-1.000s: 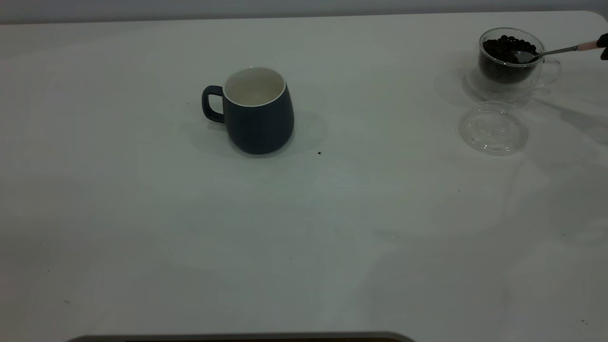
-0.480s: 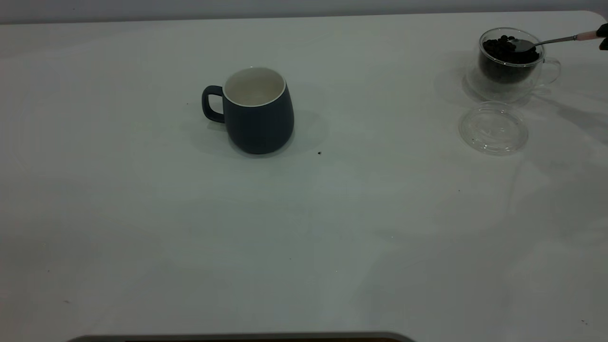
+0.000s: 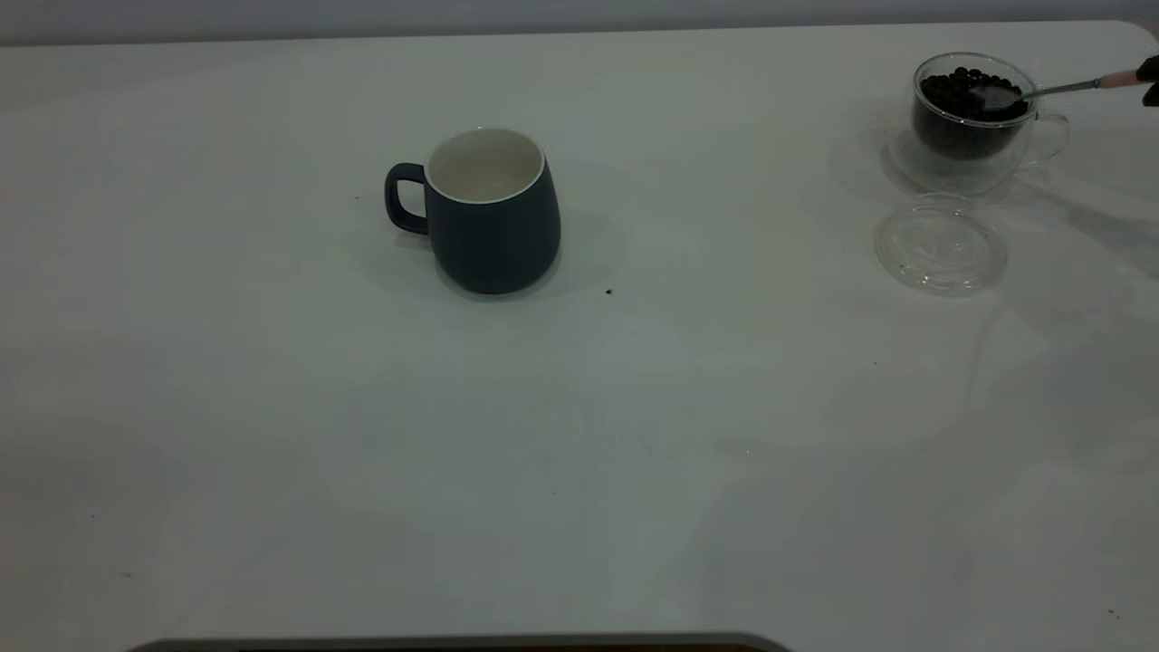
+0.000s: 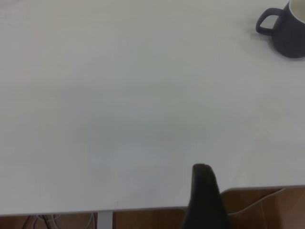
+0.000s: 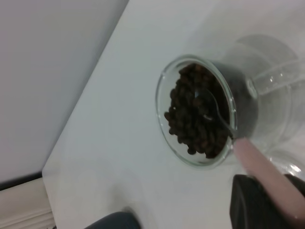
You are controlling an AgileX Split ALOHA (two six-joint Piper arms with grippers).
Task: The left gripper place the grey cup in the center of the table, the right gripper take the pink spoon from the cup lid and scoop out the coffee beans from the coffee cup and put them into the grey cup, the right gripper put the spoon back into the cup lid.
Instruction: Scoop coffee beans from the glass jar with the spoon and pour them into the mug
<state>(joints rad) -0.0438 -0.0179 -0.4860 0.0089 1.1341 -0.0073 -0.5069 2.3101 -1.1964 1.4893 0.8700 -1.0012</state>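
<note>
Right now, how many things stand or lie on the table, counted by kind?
Cups: 2, the grey cup and the glass cup with beans
Lids: 1, the glass lid
Spoons: 0, the pink spoon is held
Total: 3

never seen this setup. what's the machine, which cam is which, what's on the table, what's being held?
It's a robot with two arms, each ending in a gripper. The wide picture comes from a camera outside; the other two sit on the wrists.

On the table: a grey cup, a glass coffee cup of coffee beans, and its cup lid lying beside it.

The right gripper holds the pink spoon, bowl over the beans. The left gripper sits at the table edge, holding nothing.
</note>
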